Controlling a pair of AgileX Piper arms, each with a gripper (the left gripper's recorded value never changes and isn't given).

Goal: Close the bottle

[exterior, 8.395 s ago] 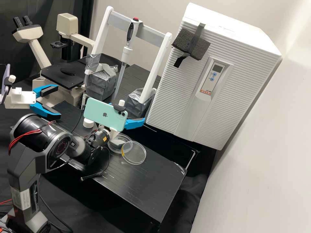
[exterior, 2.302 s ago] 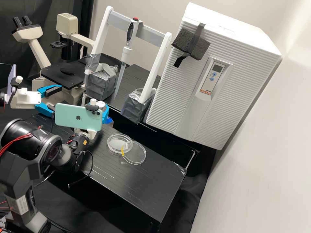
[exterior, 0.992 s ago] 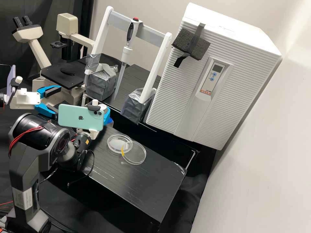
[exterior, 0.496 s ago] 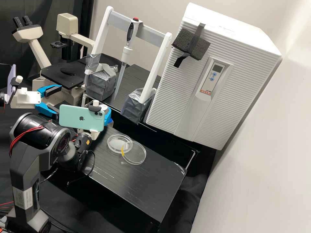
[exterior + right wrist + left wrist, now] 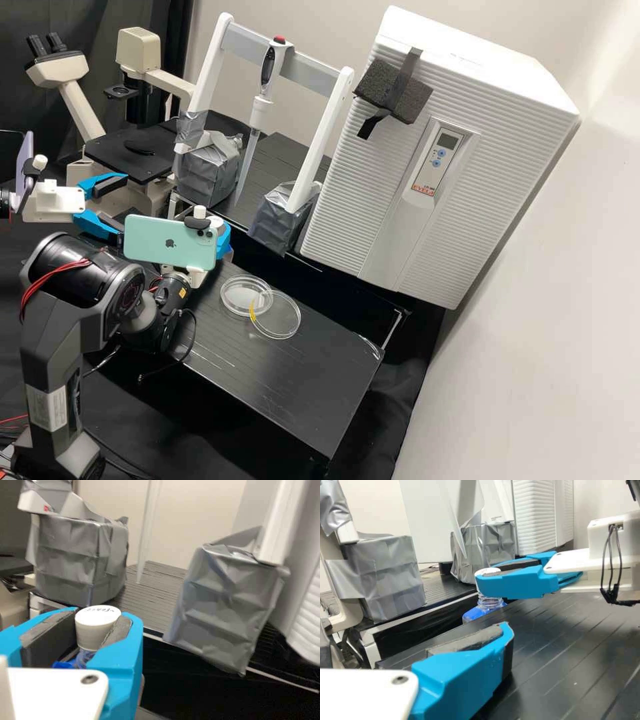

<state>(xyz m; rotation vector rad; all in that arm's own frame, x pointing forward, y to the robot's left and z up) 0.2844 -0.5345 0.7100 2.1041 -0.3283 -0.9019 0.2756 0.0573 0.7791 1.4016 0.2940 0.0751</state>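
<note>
found white cap [image 5: 97, 622] pinched between fingers of right gripper [image 5: 492, 577], held directly over open mouth of bottle [image 5: 487, 605]. observed bottle upright on black desk [image 5: 300, 373], blue liquid inside. noted left gripper [image 5: 110, 203] near bottle, fingers spread apart. cannot tell whether cap touches mouth.

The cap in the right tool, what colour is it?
The cap is white; the right wrist view shows it best.

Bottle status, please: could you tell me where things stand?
Right gripper shut on white cap. Cap over open bottle, threads bare. Left gripper open, standing apart.
</note>
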